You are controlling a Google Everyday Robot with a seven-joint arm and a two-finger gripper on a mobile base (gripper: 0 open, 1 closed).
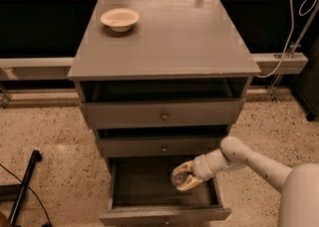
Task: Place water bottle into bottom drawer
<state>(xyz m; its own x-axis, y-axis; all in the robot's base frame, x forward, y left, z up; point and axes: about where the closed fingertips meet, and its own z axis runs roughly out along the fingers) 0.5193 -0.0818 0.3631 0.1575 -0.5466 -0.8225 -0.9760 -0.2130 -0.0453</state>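
The small clear crinkled plastic water bottle (177,178) hangs inside the open bottom drawer (149,191), over the right part of its dark wood-grain floor. Whether it touches that floor cannot be told. The two-finger gripper (181,177) has it clamped: one cream finger (184,167) lies above the bottle and the other below, closed in against its sides. The gripper sits at the end of a white robot arm (249,157) that reaches in from the lower right, passing over the drawer's right wall.

This deepest grey drawer is pulled out well forward of the grey wooden cabinet (169,42). Above it, the middle drawer (149,147) and the top drawer (144,114) each stand slightly out, each with a small round knob. On the cabinet's flat top, near the back left corner, rests a shallow cream bowl (119,19). A black pole (24,188) lies on the speckled floor (55,141) to the left.
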